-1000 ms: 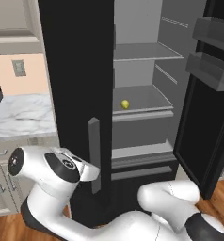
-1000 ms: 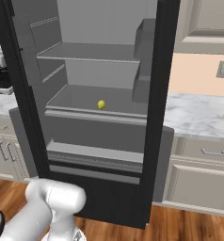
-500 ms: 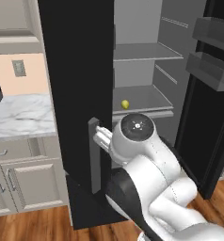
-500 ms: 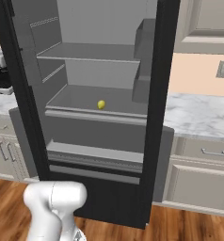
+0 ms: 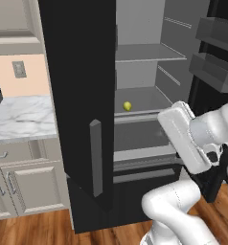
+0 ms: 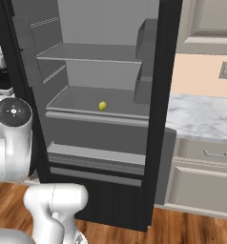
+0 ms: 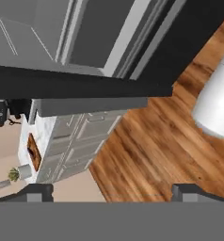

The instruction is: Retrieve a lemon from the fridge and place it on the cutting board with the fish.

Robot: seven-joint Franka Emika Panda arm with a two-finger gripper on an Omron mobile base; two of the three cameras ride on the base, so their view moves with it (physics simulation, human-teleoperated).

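My two-finger gripper (image 7: 112, 193) stands with its jaws spread wide, holding nothing and touching nothing; its two dark fingertips (image 7: 36, 192) point over brown wooden floor (image 7: 151, 150). My white arm (image 5: 192, 134) bends in front of the tall black French-door fridge (image 5: 80, 95), whose right door (image 5: 216, 57) stands open and its left door with the long grey vertical handle (image 5: 96, 158) is open too. Farther in, the small yellow-green round lemon (image 5: 128, 105) sits alone on a grey interior shelf (image 6: 82, 102), near the shelf's front edge. In the hand view, well apart from the fridge, the rectangular reddish-brown wooden cutting board (image 7: 33, 151) lies on a white marble counter (image 7: 25, 141), near a small potted plant (image 7: 14, 174); the fish is too small to make out.
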